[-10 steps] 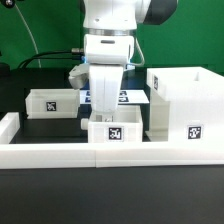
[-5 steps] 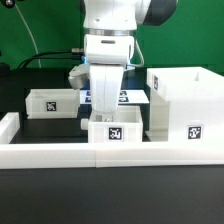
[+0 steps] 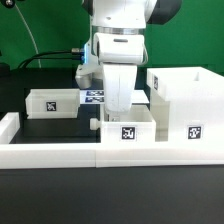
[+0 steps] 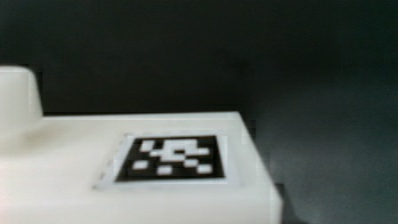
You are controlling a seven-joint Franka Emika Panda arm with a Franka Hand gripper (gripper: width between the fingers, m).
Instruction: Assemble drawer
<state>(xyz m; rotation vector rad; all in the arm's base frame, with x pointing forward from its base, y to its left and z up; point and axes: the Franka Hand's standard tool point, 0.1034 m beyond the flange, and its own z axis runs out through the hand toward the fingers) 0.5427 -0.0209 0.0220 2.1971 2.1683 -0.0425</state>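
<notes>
- Exterior view showed the drawer in three white parts on the black counter (image 3: 100, 195). The tall casing (image 3: 185, 95) stood on the exterior view's right. The middle tray (image 3: 128, 128) sat in the lower middle of the frame, and the left tray (image 3: 50, 101) sat on the exterior view's left.
- The middle tray was just beside the tall casing and right behind the low white rail (image 3: 50, 152).
- The marker board (image 3: 95, 96) lay flat behind the arm.
- The claw (image 3: 120, 108) hung down at the back of the middle tray. Its tips were mostly hidden by the tray wall and the arm. It was clamped on the wall.
- Wrist view showed a flat white face with a square tag (image 4: 173, 158), very close and blurry.
- The parts looked like thin, hard plastic, so they were likely light and stiff and would not squash in a pinch.
- The smooth sides were likely slippery, so a loose hold could let a tray slide or tip.
- The best place to hold a tray seemed to be the middle of one thin wall, with one finger inside and one outside.
- The tall casing looked too wide to pinch across, so one of its walls would be the spot.
</notes>
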